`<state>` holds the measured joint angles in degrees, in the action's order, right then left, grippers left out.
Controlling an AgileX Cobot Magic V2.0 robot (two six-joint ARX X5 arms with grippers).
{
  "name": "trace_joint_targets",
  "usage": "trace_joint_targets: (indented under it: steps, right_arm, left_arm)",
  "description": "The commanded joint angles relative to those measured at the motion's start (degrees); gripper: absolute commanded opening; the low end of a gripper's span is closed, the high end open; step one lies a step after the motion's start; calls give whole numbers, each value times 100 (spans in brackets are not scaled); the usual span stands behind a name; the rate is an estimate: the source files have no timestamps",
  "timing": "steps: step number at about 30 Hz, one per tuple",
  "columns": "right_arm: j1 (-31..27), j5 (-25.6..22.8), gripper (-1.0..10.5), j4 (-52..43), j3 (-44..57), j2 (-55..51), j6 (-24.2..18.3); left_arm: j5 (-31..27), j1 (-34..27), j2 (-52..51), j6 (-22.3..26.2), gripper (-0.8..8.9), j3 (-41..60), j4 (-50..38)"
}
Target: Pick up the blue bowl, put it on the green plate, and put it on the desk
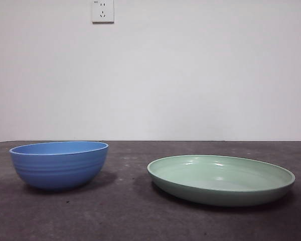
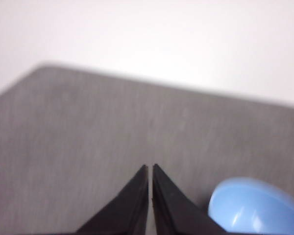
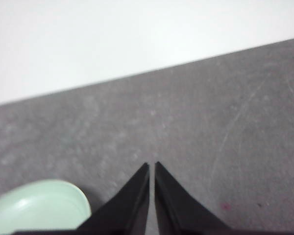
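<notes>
The blue bowl (image 1: pixel 59 164) stands upright on the desk (image 1: pixel 125 211) at the left of the front view. The green plate (image 1: pixel 220 179) lies flat to its right, apart from it and empty. Neither arm shows in the front view. My left gripper (image 2: pixel 150 167) is shut and empty above the desk, with the blue bowl (image 2: pixel 257 208) close beside it. My right gripper (image 3: pixel 152 165) is shut and empty above the desk, with the green plate (image 3: pixel 36 208) beside it.
A white wall rises behind the desk's far edge, with a white socket (image 1: pixel 103 11) high on it. Bare desk (image 3: pixel 225 127) lies between the bowl and the plate and in front of both.
</notes>
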<state>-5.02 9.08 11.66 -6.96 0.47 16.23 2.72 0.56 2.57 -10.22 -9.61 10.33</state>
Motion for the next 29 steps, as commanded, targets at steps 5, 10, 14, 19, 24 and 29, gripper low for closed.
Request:
trace_joint_targets:
  steps: [5, 10, 14, 19, 24, 29]
  right_arm:
    - [2, 433, 14, 592, -1014, 426, 490]
    - [2, 1023, 14, 1187, -1838, 1010, 468]
    - [2, 1515, 14, 1609, -2465, 1547, 382]
    - [2, 2286, 14, 2197, -3300, 2310, 33]
    - [7, 2938, 14, 2817, -4028, 2966, -199]
    - [177, 3165, 14, 3167, -4548, 3414, -350]
  left_arm:
    - [-17, 7, 704, -144, 17, -1099, -175]
    - [155, 7, 1375, -144, 17, -2109, 11]
    - [546, 17, 1856, -181, 17, -2872, 267]
    - [1204, 22, 2450, -385, 17, -3829, 855]
    - [1832, 22, 3110, -376, 17, -4706, 1788]
    - [2476, 33, 3759, -219, 17, -5318, 2756]
